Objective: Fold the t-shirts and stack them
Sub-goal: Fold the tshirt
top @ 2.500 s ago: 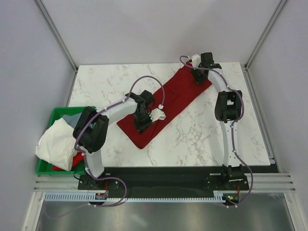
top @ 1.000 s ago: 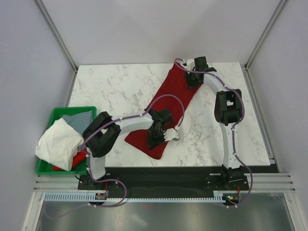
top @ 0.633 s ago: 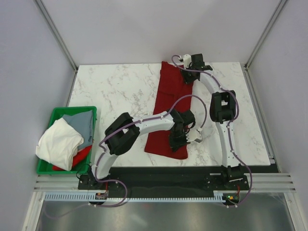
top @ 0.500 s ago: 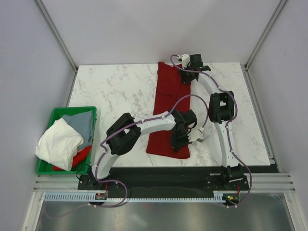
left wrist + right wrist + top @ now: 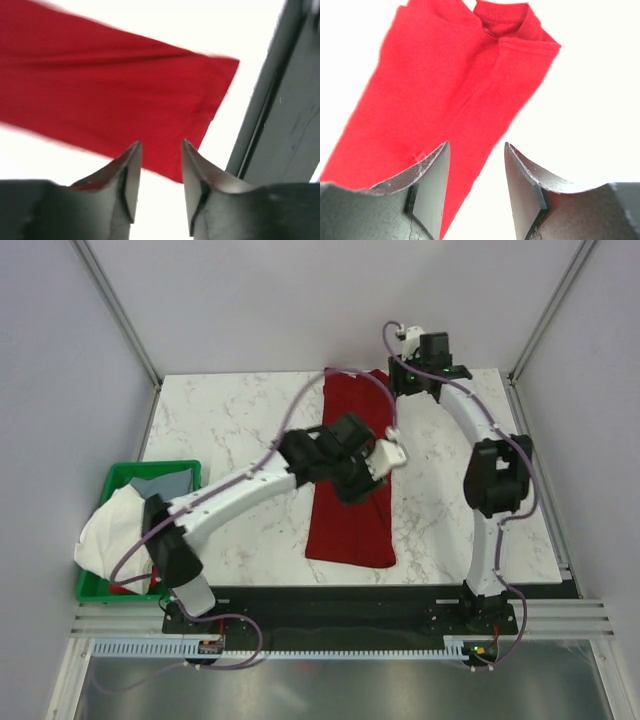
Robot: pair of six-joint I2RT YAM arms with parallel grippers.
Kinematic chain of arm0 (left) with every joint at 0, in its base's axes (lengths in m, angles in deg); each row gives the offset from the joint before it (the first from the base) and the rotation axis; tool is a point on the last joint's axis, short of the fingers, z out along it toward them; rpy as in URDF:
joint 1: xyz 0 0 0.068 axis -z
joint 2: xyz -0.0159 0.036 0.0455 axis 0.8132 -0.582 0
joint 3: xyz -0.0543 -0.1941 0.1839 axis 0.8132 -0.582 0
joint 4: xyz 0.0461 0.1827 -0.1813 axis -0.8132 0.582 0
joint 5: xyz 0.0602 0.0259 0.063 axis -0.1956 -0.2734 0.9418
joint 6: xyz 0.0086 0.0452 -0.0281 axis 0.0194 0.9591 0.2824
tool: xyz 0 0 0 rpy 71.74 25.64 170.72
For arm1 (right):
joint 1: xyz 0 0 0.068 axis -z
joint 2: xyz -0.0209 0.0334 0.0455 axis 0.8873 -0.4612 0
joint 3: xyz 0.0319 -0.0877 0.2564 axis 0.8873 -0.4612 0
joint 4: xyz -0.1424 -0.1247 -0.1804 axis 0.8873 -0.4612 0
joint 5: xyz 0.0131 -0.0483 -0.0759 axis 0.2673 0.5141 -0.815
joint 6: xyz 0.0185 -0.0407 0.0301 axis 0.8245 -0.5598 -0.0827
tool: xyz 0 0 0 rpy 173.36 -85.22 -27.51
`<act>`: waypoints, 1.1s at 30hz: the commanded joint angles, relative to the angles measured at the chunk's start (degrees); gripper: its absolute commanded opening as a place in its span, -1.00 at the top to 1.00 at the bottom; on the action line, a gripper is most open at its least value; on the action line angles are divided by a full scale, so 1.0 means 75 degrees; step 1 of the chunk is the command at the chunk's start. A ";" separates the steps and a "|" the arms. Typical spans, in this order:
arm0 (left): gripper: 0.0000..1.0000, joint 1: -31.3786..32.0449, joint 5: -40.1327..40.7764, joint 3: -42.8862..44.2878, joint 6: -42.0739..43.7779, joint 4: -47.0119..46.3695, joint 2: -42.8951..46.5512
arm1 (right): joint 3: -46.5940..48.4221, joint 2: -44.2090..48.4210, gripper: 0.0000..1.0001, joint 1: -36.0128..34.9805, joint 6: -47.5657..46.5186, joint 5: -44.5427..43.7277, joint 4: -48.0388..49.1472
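A dark red t-shirt, folded into a long narrow strip, lies flat on the marble table, running from the far edge to the near edge. My left gripper hovers over its middle. In the left wrist view that gripper is open and empty, with the shirt's near hem below it. My right gripper hangs by the shirt's far right corner. The right wrist view shows this gripper open and empty over the right edge of the shirt, with the collar end farthest from the camera.
A green bin stands off the table's left front corner. It holds a white shirt, a grey one and a bit of red cloth. A dark rail runs along the table's near edge.
My left gripper has opened, let go of the shirt's near end and risen back over its middle. The right gripper has risen off the far end. The shirt now lies straight.
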 commanded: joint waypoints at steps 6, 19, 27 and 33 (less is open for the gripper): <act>-0.06 -0.3245 -0.0506 -0.1457 -0.3618 -0.0149 0.2108 | -0.5440 0.4599 -0.08 0.0343 0.2310 0.2309 -0.0147; -0.07 -0.5299 -0.3565 -0.5512 -0.5951 -0.1985 0.2086 | -1.1420 0.7087 -0.11 0.0390 0.4795 0.4843 0.0966; -0.03 -0.5275 -0.4095 -0.6674 -0.6539 -0.2902 0.1442 | -1.1750 0.6713 -0.15 -0.0185 0.4749 0.4270 0.0545; 0.00 -0.5240 -0.4270 -0.6709 -0.6516 -0.3125 0.0949 | -1.1751 0.6267 -0.14 -0.0208 0.4749 0.4012 0.0393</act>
